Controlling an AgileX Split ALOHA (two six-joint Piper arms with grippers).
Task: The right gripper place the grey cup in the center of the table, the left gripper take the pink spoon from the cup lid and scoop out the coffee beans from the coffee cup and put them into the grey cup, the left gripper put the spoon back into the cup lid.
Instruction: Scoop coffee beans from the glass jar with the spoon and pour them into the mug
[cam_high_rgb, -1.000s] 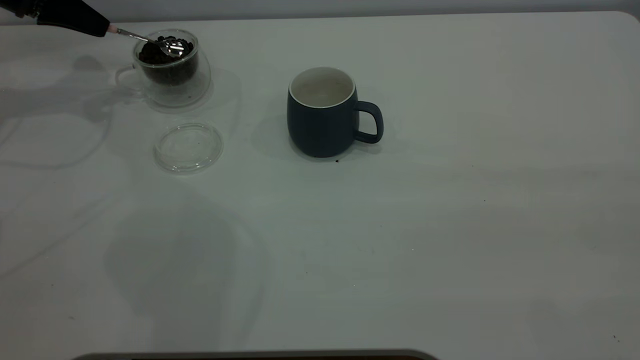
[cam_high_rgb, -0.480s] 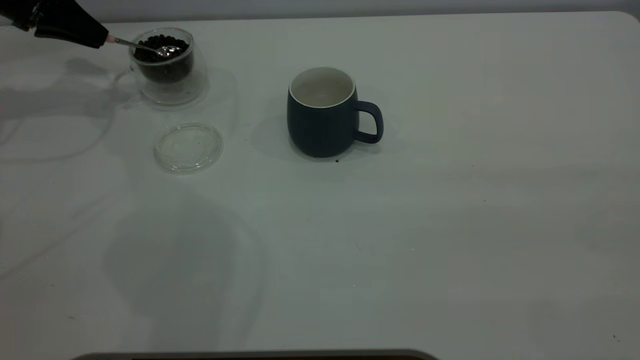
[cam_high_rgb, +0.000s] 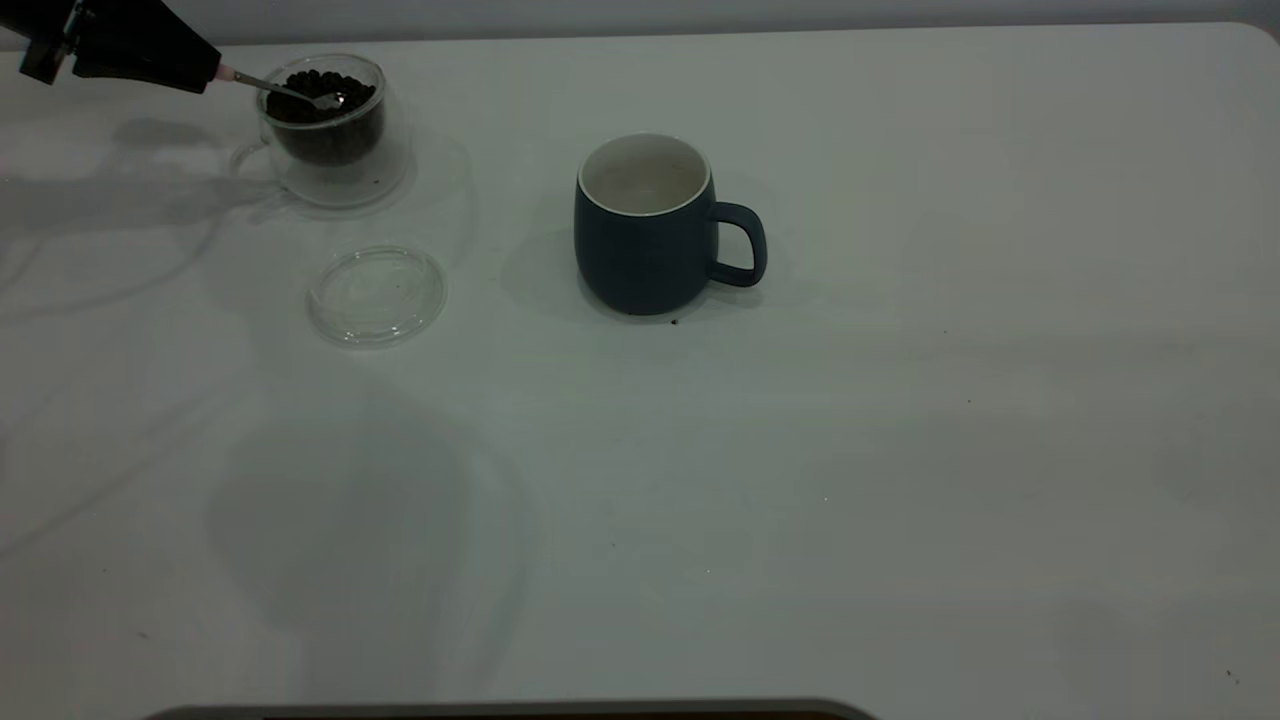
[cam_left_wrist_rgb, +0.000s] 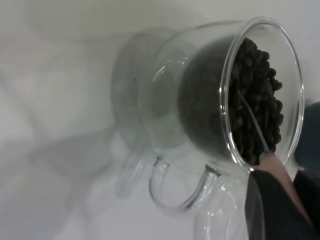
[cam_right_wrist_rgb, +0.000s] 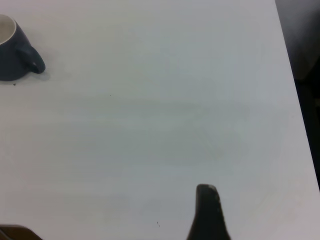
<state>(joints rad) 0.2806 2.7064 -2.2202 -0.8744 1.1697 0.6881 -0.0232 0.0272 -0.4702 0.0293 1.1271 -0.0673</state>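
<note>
The left gripper (cam_high_rgb: 205, 72) is at the far left corner of the table (cam_high_rgb: 900, 450), its dark fingers pressed together on the pink handle end of the spoon (cam_high_rgb: 285, 92), pinching it. From there the thin metal shaft slopes down over the rim of the glass coffee cup (cam_high_rgb: 330, 135), and the bowl of the spoon lies in the coffee beans (cam_high_rgb: 320, 85) near the top of the heap. The left wrist view confirms this: the shaft crosses the bean surface (cam_left_wrist_rgb: 255, 110) inside the glass rim, and the pink handle tip sits between the dark fingers (cam_left_wrist_rgb: 272, 205) just outside it. The coffee cup stands upright on the table, its clear handle pointing toward the left edge. The cup lid (cam_high_rgb: 377, 295), a clear glass disc, lies flat on the table just in front of the coffee cup, apart from it and with nothing on it. The grey cup (cam_high_rgb: 645, 225) stands upright near the centre of the table, well apart from the coffee cup, handle turned to the right (its pale interior shows no beans from this angle). A small dark speck lies on the table at its base. The right gripper (cam_right_wrist_rgb: 207, 215) shows only as one dark fingertip in its own wrist view, held above bare table well to the right of the grey cup (cam_right_wrist_rgb: 15, 50); whether its fingers are spread or closed cannot be told.
</note>
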